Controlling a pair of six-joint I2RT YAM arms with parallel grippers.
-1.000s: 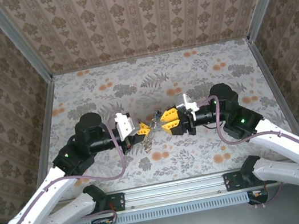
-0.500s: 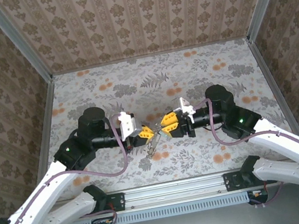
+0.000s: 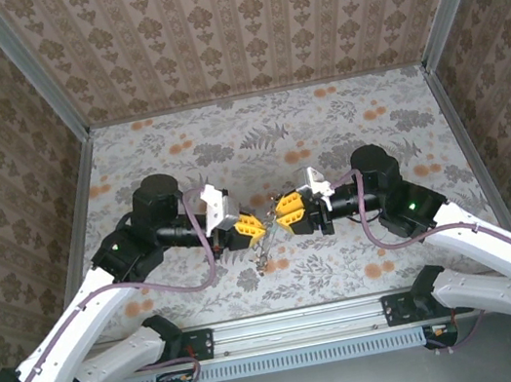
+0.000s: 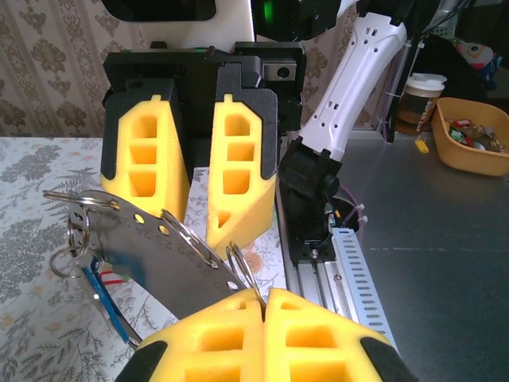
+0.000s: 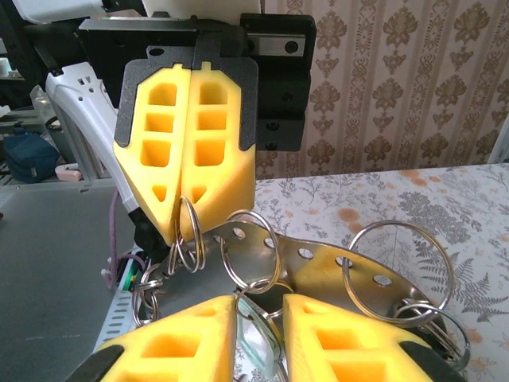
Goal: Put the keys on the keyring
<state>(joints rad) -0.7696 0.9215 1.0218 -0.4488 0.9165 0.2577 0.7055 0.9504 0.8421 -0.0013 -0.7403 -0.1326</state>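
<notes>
Both arms meet above mid-bench (image 3: 324,129), tool tips facing each other, just apart.

Left tool (image 3: 250,228): yellow fingers (image 5: 159,143) pressed flat together, no gap. One split ring of the keyring is pinched at their tips.

Right tool (image 3: 283,218): jaws part-way open with a narrow gap. A ring and a pale glassy piece lie in the gap. Cannot tell whether the pads press on them.

Keyring (image 3: 262,241): off the bench, hanging between the two tools. The wrist views show a curved metal strip (image 5: 318,263) with a row of holes, carrying several split rings (image 5: 429,318). The strip spans from the left tool's tips across the front of the right tool's fingers.

Keys: a small blue piece (image 4: 103,294) with a red fleck beside it dangles from rings at the strip's far end. Too small to tell whether it is a key.
</notes>
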